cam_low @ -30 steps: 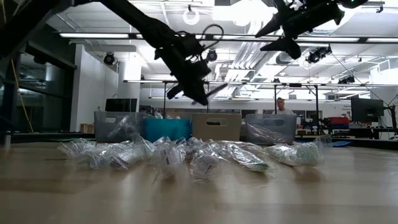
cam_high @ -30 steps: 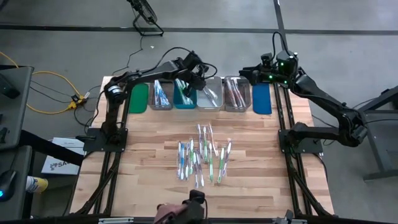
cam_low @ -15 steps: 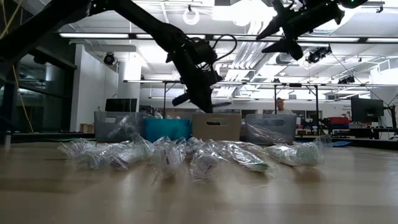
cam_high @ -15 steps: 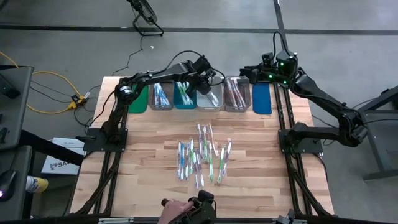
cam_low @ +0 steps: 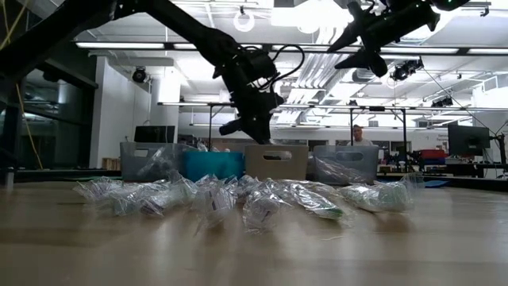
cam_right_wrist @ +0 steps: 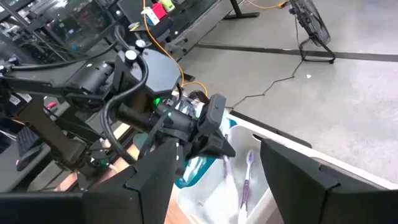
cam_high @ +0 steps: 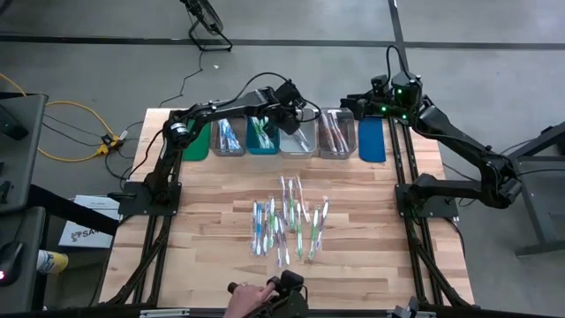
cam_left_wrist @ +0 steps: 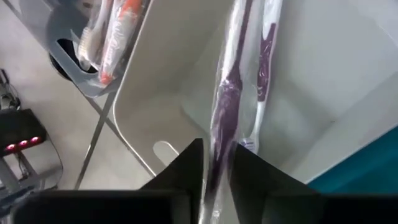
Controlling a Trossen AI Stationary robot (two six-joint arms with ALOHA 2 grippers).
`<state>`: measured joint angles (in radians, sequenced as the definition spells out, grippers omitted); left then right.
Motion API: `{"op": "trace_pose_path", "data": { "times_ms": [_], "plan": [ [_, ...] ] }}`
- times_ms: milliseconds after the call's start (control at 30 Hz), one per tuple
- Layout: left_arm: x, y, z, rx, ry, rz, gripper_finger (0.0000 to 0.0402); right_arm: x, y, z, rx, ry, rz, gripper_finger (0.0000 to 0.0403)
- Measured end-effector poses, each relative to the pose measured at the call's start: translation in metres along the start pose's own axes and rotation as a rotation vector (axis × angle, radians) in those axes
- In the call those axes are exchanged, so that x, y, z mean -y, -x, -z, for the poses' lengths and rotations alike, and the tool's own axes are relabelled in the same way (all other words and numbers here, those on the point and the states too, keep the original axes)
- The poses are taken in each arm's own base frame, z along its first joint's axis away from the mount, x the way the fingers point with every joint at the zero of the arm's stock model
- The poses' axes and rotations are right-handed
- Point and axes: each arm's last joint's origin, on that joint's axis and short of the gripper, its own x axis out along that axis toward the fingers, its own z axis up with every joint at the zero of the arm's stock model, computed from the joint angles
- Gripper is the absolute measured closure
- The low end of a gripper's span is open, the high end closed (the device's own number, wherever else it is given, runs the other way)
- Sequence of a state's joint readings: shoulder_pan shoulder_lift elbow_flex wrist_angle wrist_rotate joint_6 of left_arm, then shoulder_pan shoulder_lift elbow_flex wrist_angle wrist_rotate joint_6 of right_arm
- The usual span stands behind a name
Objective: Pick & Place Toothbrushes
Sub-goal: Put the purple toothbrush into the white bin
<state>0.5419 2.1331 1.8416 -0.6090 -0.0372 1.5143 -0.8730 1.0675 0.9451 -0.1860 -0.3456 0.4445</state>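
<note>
Loose toothbrushes (cam_high: 287,221) lie mid-tabletop. Along the far edge, bins (cam_high: 297,134) hold sorted ones. The left gripper (cam_high: 293,117), jaws narrow around a purple brush (cam_left_wrist: 222,118), hangs over the clear bin. The right gripper (cam_high: 351,106), jaws wide, waits near the far right corner.

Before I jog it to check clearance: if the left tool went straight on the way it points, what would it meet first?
Probably the white bin it points into. The left tool has a wrapped purple toothbrush between its fingers, hanging ahead, so the brush would likely touch the bin's inside first. Depth is unclear.
</note>
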Motion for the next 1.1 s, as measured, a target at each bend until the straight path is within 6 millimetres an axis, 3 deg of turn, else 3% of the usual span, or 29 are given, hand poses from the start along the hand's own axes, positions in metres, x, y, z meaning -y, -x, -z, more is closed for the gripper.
{"op": "trace_pose_path", "data": {
  "times_ms": [200,533,733,1100],
  "plan": [
    [-0.001,0.002,-0.002,-0.045,-0.002,0.003,0.0295,0.001,0.000,0.003,-0.032,-0.008,0.006,0.0176],
    [-0.030,0.049,-0.009,0.035,0.229,0.033,0.0289,0.003,0.001,0.010,-0.120,-0.039,-0.007,0.0176],
    [-0.027,0.062,-0.009,0.030,0.346,0.131,0.0291,0.004,0.004,0.017,-0.184,-0.066,0.023,0.0176],
    [-0.014,0.076,-0.013,0.097,0.468,0.302,0.0396,0.001,0.025,0.031,-0.299,-0.088,0.079,0.0176]
  ]
}}
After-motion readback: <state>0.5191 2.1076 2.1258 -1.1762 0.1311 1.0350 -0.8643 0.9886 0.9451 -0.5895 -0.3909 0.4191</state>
